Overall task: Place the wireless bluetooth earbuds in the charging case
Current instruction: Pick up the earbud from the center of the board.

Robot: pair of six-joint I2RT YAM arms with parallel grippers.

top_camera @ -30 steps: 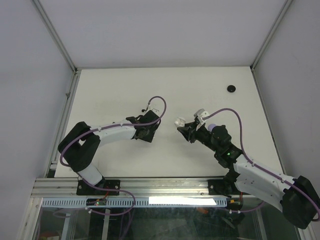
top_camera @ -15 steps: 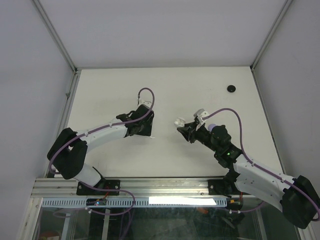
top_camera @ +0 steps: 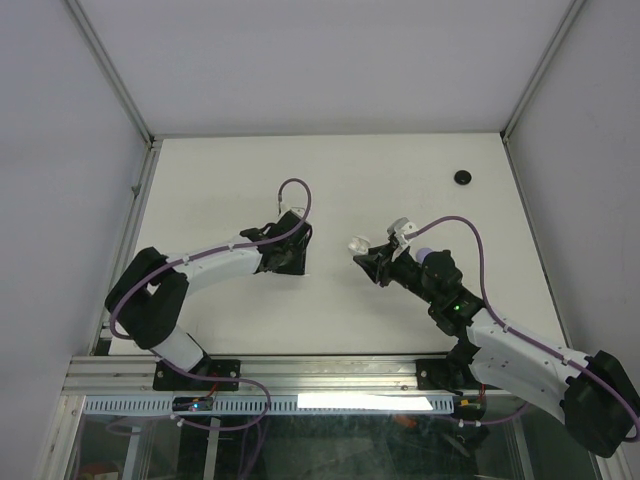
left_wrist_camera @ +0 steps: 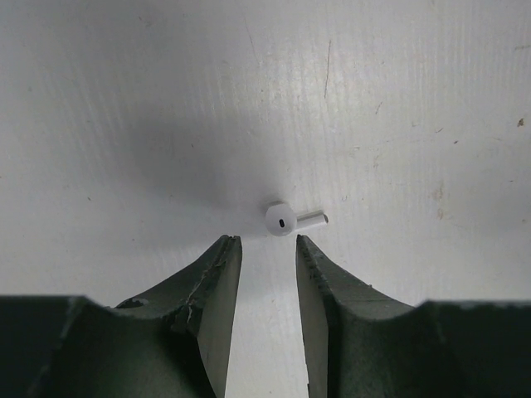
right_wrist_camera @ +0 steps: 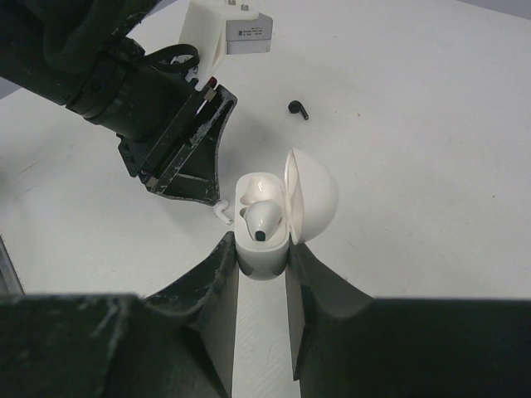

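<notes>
My right gripper (right_wrist_camera: pixel 260 245) is shut on a white charging case (right_wrist_camera: pixel 262 253), held well above the table with its lid (right_wrist_camera: pixel 314 196) swung open. One white earbud (right_wrist_camera: pixel 264 217) sits in the case. A second white earbud (left_wrist_camera: pixel 283 219) lies on the table just ahead of my left gripper (left_wrist_camera: pixel 261 245), a little right of its centre line. The left fingers (left_wrist_camera: pixel 222 264) stand open with a narrow gap and nothing between them. A small black earbud (right_wrist_camera: pixel 297 109) lies farther off. In the top view the left gripper (top_camera: pixel 297 264) and the case (top_camera: pixel 358 243) face each other mid-table.
A round black puck (top_camera: pixel 463 177) sits at the back right of the white table (top_camera: pixel 400 170). Metal frame rails (top_camera: pixel 130 230) run along the table's left and right edges. The left arm's purple cable (top_camera: pixel 292 190) loops above its wrist.
The left arm has moved its gripper only slightly near the loose white earbud, and its jaws have narrowed. The right arm and the case have not moved.
</notes>
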